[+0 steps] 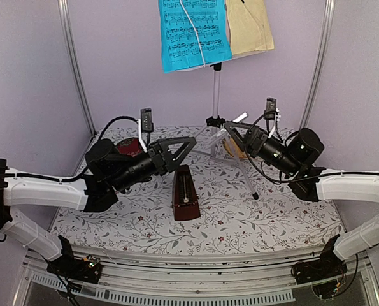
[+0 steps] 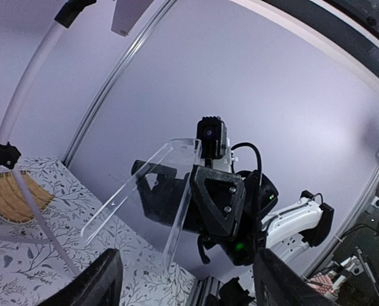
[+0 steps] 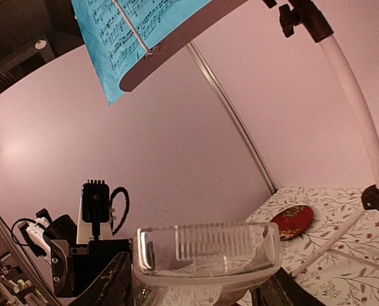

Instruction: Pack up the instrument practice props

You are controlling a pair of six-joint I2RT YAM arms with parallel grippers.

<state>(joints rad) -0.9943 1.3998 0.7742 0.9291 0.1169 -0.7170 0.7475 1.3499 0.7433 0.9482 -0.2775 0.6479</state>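
Note:
The silver tripod music stand (image 1: 216,89) stands at the back middle. A blue music sheet (image 1: 194,32) and a pale-yellow sheet (image 1: 250,25) rest on its desk. The stand (image 3: 355,108) and the blue sheet (image 3: 125,32) also show in the right wrist view. The dark red-brown pyramid metronome (image 1: 185,194) stands upright mid-table. My left gripper (image 1: 183,153) is open and empty, raised just behind the metronome. My right gripper (image 1: 234,122) holds a clear plastic holder beside the stand's legs (image 2: 23,197). The clear holder (image 3: 205,255) fills the bottom of the right wrist view.
A red oval pouch (image 1: 128,146) lies behind the left arm and shows in the right wrist view (image 3: 292,222). A woven basket (image 2: 14,197) sits under the tripod legs. Purple walls and metal frame posts (image 1: 74,64) close in the floral tabletop (image 1: 259,217).

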